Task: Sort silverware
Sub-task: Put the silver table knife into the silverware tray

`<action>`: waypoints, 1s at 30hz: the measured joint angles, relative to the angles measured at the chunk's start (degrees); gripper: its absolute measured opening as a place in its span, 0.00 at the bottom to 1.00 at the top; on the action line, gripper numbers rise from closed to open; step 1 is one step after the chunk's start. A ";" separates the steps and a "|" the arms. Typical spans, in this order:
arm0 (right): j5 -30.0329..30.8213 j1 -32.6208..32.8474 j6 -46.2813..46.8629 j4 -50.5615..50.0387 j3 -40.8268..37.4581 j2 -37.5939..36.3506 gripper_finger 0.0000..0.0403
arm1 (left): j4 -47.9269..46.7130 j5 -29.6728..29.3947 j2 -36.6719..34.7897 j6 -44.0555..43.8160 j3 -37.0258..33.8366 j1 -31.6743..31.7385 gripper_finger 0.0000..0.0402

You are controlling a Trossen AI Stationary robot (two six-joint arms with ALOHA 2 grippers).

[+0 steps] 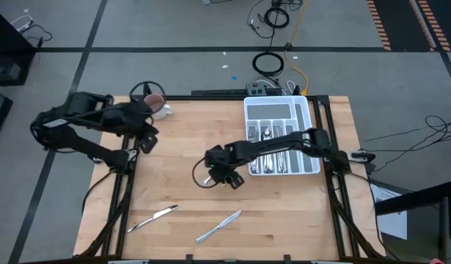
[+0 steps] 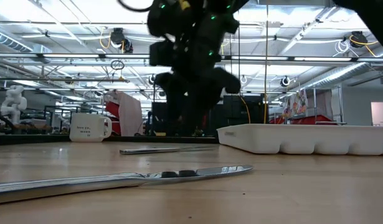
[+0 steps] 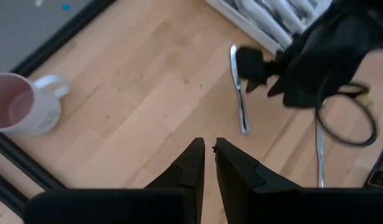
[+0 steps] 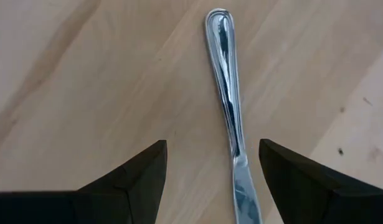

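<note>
The right gripper (image 1: pixel 224 176) is held above the middle of the light wooden desk (image 1: pixel 188 139), its arm reaching in from the right edge across the white divided plastic tray (image 1: pixel 307 117) that sits in the far right corner. Its dark fingers (image 4: pixel 136 180) are spread wide apart, and nothing is gripped between them. In the right wrist view, a slim shiny silver-coloured metal knife (image 4: pixel 228 118) is seen lying flat on the wood in the gap between the two fingers, untouched by either of them.

The left gripper (image 1: pixel 146 141) is held near the far left corner of the desk, just beside a white ceramic mug (image 1: pixel 156 104) with a pinkish inside that stands upright at the far edge. Its fingers (image 3: pixel 190 171) are drawn almost together, with only a narrow slit between them, and nothing is held.

Several pieces of shiny silverware (image 1: pixel 278 160) are seen lying in the compartments of the tray. Two further shiny metal knives are left loose on the desk near the front edge: one (image 1: pixel 153 218) towards the front left corner and another (image 1: pixel 218 226) closer to the middle of the front edge, well apart from each other and from both grippers.
</note>
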 joint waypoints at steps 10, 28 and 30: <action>3.18 -0.50 -6.92 -1.22 7.60 8.23 0.61 | 0.00 -3.37 -4.55 0.55 0.00 0.02 0.11; -4.31 -5.07 -3.88 -3.77 8.35 11.29 0.39 | 0.00 -6.27 -6.13 3.10 0.00 0.02 0.11; -4.29 -5.09 -3.88 -3.75 8.35 11.88 0.36 | 0.00 -6.37 -6.13 3.08 0.00 0.02 0.11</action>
